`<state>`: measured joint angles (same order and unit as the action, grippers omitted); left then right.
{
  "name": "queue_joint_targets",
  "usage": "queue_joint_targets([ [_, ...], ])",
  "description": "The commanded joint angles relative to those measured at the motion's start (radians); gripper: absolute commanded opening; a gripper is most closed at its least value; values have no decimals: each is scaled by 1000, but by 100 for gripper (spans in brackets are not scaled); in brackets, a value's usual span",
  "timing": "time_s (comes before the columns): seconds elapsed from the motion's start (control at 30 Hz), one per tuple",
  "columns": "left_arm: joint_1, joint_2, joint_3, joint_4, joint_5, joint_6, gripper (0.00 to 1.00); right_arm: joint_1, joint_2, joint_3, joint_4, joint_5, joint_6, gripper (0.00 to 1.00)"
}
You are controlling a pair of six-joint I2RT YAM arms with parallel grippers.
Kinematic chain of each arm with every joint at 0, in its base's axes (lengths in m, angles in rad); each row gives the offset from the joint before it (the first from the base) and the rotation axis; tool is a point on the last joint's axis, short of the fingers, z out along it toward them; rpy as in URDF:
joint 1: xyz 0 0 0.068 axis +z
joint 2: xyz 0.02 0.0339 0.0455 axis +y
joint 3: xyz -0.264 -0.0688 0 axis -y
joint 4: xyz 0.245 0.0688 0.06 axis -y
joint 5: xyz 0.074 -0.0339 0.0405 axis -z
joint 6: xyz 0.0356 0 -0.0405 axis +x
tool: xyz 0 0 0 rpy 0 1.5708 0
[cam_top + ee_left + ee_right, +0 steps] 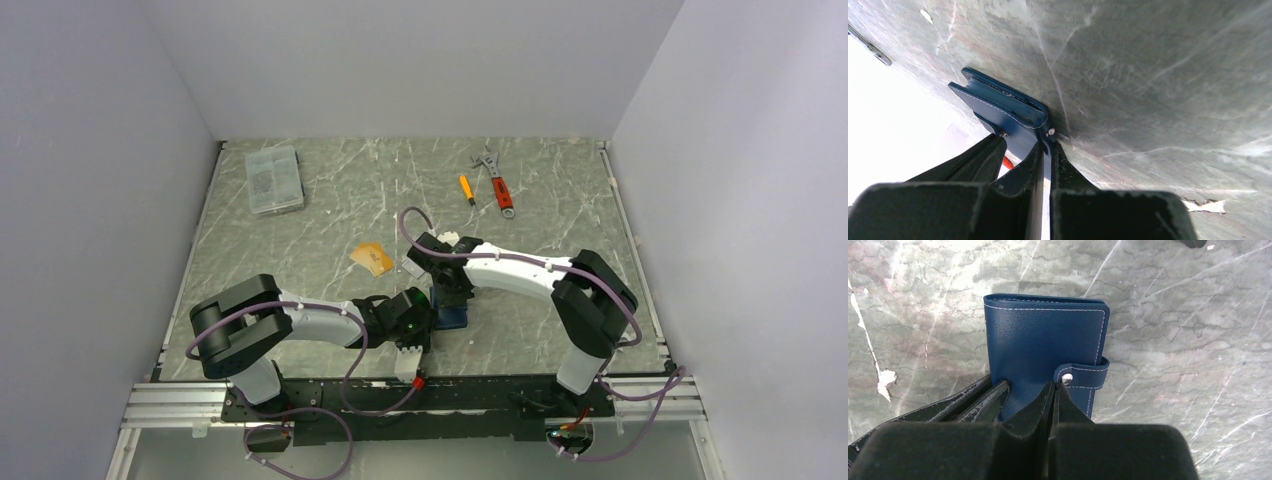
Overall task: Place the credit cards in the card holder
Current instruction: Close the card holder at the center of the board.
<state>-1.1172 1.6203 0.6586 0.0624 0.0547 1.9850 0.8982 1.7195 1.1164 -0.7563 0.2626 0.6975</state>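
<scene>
Task judged barely started: the dark navy-blue leather-like folding card holder (1043, 340) is seen closed, snap tab fastened, lying on the grey-green marbled counter (560, 200) at the near middle, between the two arms. No card is seen going in or sticking out, and its contents are hidden. At least two flat orange-gold rectangular credit cards are seen loose and overlapping on the counter, apart from the holder toward the far left. A pale flat card (412, 268) is noted just beside the orange-gold cards, partly hidden by the right tool. Cards other than these are not made out. The left tool (1046, 147) is drawn narrow, with a thin blue strip of the card holder pinched between its fingers at the spine edge, opposite the snap. The right tool (1055, 385) is fully closed with nothing seen between its fingers, its tips set at the snap tab. Left to do, as judged: snap undone, holder opened, cards picked up and slid in. The clear grey lidded plastic compartment box (274, 180) sits at the far left, well apart; small items are seen inside but cannot be told apart. An orange-handled screwdriver (466, 189) and a red-handled wrench (497, 182) lie at the far side, unrelated.
</scene>
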Motion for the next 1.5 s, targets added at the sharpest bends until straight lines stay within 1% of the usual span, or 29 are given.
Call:
queue_joint_targets([
  [0.0, -7, 19, -3, -93, 0, -16, 2, -19, 6, -23, 51, -24, -9, 0],
  [0.13, -7, 15, -5, -95, -1, -17, 2, -28, 3, -39, 56, -29, -4, 0],
  [0.37, -12, 10, -8, -96, -3, -19, 1, -59, -50, -67, 84, -65, -18, 0],
  [0.4, -13, 10, -8, -96, -5, -20, 1, -58, -60, -63, 80, -64, -18, 8],
  [0.43, -13, 11, -8, -100, -5, -22, 1, -58, -72, -57, 77, -59, -19, 18],
  [0.47, -13, 11, -7, -102, -6, -23, 1, -57, -85, -47, 68, -52, -20, 23],
  [0.57, -13, 12, -5, -106, -9, -26, 1, -53, -114, -12, 27, -18, -20, 30],
  [0.67, -13, 14, -2, -108, -9, -28, 1, -47, -117, 4, 1, 7, -22, 34],
  [0.73, -14, 15, 1, -109, -10, -29, 1, -43, -107, 1, 1, 10, -23, 34],
  [0.83, -14, 16, 3, -109, -9, -31, 1, -33, -86, 2, 5, 10, -21, 32],
  [0.93, -13, 16, 3, -110, -9, -34, 1, -26, -64, 9, 2, 14, -21, 26],
  [1.1, -13, 16, 3, -110, -12, -34, 1, -25, -50, 16, 5, 10, -23, 20],
  [1.3, -15, 16, 8, -115, -15, -37, 0, -20, -35, 22, -18, 25, -18, 17],
  [1.37, -15, 15, 4, -115, -14, -36, 0, -21, -44, 19, -16, 34, -14, 12],
  [1.47, -17, 15, 2, -115, -15, -35, 0, -21, -47, 22, -20, 40, -9, 2],
])
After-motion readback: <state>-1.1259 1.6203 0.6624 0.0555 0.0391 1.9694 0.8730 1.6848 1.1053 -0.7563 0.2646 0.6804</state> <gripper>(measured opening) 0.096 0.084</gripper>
